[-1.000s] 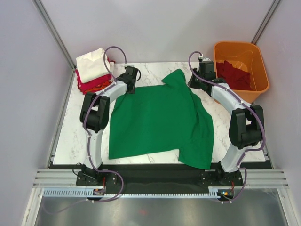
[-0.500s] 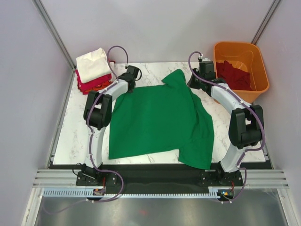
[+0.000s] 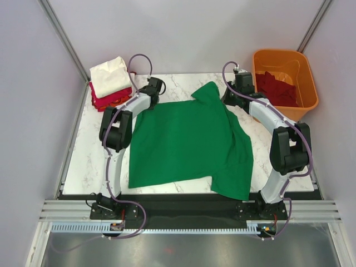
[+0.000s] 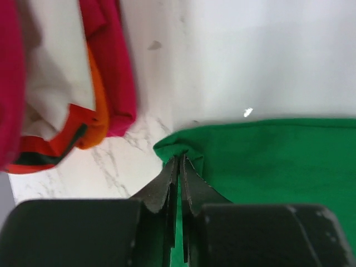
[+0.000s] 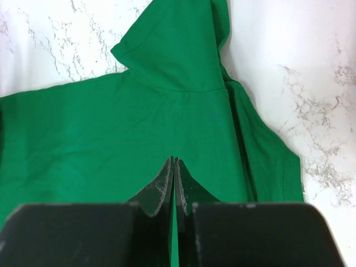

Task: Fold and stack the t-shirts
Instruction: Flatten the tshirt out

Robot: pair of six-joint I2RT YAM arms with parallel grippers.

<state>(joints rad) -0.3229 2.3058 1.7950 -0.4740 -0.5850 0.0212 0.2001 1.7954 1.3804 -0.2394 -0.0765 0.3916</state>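
Pinch time at the far left corner

Far left, the folded stack (image 3: 111,83) of cream, red and orange shirts sits on the table's (image 3: 89,161) corner, same as before. The left gripper (image 4: 179,160) has snapped closed since a second ago, bunching the green shirt's (image 3: 189,139) far left corner. The shirt lies spread mid-table and hasn't budged. The right gripper (image 5: 173,161) is closed too, but empty and well above the cloth. The orange tub (image 3: 283,53) half hides a dark red shirt (image 3: 275,88).
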